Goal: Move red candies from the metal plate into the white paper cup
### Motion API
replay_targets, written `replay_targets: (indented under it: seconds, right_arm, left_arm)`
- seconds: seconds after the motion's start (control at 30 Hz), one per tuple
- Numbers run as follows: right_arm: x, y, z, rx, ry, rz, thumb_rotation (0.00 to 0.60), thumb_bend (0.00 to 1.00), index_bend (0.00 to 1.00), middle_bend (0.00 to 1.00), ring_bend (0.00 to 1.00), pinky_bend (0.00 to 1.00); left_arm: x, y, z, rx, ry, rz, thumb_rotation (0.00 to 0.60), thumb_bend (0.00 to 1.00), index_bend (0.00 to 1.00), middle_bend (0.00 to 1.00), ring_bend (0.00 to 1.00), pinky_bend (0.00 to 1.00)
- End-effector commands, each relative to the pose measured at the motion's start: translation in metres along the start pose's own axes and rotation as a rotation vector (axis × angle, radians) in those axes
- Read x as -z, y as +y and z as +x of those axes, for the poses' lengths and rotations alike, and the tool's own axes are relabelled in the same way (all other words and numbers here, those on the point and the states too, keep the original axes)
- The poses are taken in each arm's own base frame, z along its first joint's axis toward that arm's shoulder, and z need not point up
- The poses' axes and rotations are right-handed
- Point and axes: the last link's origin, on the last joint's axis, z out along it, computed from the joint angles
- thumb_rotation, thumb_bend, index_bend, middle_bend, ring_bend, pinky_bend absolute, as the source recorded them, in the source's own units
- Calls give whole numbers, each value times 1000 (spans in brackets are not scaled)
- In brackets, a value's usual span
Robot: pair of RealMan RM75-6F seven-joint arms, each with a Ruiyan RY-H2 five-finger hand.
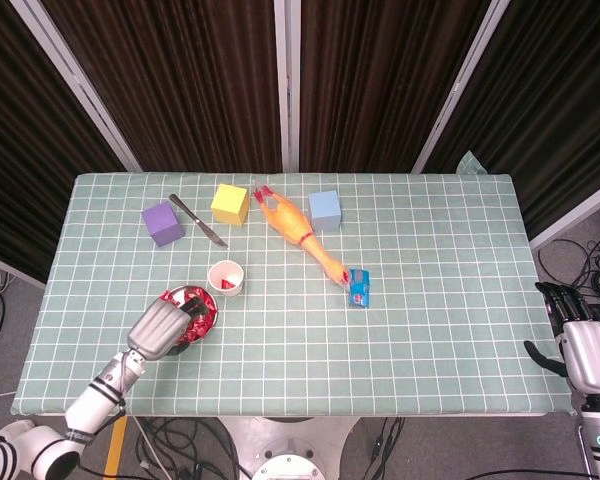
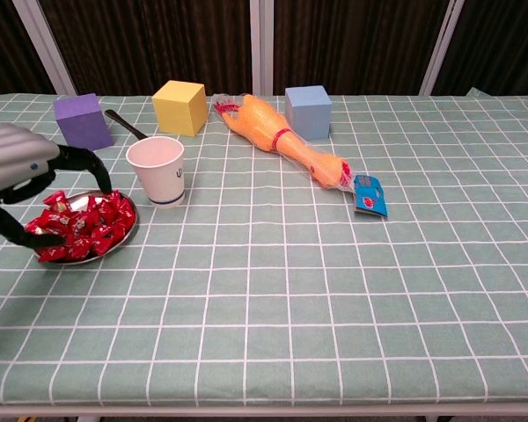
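The white paper cup (image 1: pixel 226 278) (image 2: pixel 158 170) stands upright left of the table's middle, with a red candy showing inside it in the head view. Just in front and to its left, the metal plate (image 1: pixel 170 297) (image 2: pixel 124 235) carries a heap of red candies (image 1: pixel 199 309) (image 2: pixel 84 224). My left hand (image 1: pixel 160 326) (image 2: pixel 18 171) hangs over the plate's near-left side with its fingers spread and curved down; the thumb tip touches the candies, and nothing is gripped. My right hand (image 1: pixel 582 352) stays off the table's right edge, fingers apart and empty.
Along the back stand a purple cube (image 1: pixel 162 223) (image 2: pixel 82 122), a yellow cube (image 1: pixel 229 204) (image 2: pixel 179 106) and a blue cube (image 1: pixel 324 210) (image 2: pixel 307 112). A knife (image 1: pixel 198 220) (image 2: pixel 123 125) lies behind the cup. A rubber chicken (image 1: pixel 302 235) (image 2: pixel 282 139) and blue packet (image 1: pixel 359 288) (image 2: pixel 369 195) lie mid-table.
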Motion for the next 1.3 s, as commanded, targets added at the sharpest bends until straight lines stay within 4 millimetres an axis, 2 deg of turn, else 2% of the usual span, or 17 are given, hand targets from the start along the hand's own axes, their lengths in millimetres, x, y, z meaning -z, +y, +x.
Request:
replay_targets:
  seconds: [0.03,0.37,0.9,1.07,1.3]
  right_arm:
    - [0,1,0,2,-1,-4,600,145,118,141,113,310]
    - [1,1,-1,3,-9,-10,600,146,118,141,112,315]
    - [1,0,-1,2,-18,-11,600,146,117,140,112,320]
    - [2,1,-1,0,-20,-12,600,147,116,139,113,325]
    - [1,1,-1,-1,-21,-13,600,159,116,139,112,331]
  left_arm:
    - [-9,3,-12,-9,-45,14,600,234,362,367,823,1000]
    - [-19,-6,-24,-46,-70,73,600,234,362,366,823,1000]
    - [-21,-16,-33,-91,-115,146,600,242,377,370,823,1000]
    - [-24,-17,-35,-87,-112,161,600,296,464,448,827,1000]
    - [-26,-18,-38,-88,-104,164,600,317,543,526,839,1000]
